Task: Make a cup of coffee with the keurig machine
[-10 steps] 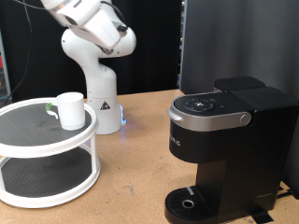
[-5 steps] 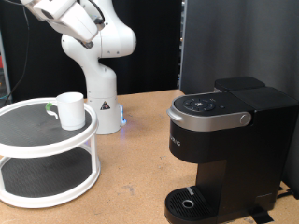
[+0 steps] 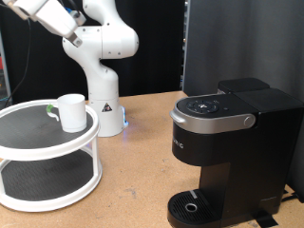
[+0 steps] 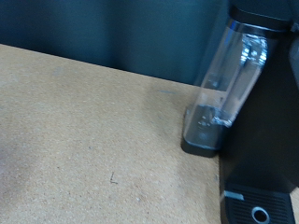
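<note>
The white cup stands upright on the top shelf of a round white two-tier stand at the exterior view's left. The black keurig machine stands at the exterior view's right with its grey-silver lid shut and its round drip base bare. The white robot arm reaches up out of the exterior view's top left; my gripper is out of view in both frames. The wrist view shows the machine's clear water tank and a strip of its black body above the tabletop.
The wooden tabletop lies between the stand and the machine. The arm's white base stands behind the stand. A dark panel rises behind the machine. A small green patch shows at the cup's handle.
The arm has swung up and towards the exterior view's left, further out of the frame. The cup and the machine have not moved.
</note>
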You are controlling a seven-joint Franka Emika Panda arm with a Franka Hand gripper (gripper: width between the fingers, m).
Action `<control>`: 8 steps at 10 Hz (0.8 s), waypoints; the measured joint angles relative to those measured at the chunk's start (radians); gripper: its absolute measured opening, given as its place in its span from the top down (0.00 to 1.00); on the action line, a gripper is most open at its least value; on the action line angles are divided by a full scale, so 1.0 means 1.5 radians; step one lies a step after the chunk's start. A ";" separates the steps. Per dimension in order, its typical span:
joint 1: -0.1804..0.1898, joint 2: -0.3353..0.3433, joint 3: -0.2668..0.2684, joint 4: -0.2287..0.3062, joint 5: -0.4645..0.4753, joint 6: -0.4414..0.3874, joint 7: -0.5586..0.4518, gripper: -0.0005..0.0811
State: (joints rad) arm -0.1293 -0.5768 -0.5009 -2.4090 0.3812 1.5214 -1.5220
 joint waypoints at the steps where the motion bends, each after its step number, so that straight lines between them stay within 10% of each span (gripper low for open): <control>1: -0.016 -0.005 -0.006 0.000 -0.002 0.000 0.011 0.99; 8: -0.038 0.005 -0.009 0.009 -0.074 -0.046 0.084 0.99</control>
State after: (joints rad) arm -0.1861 -0.5693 -0.5138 -2.3950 0.2702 1.4529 -1.3961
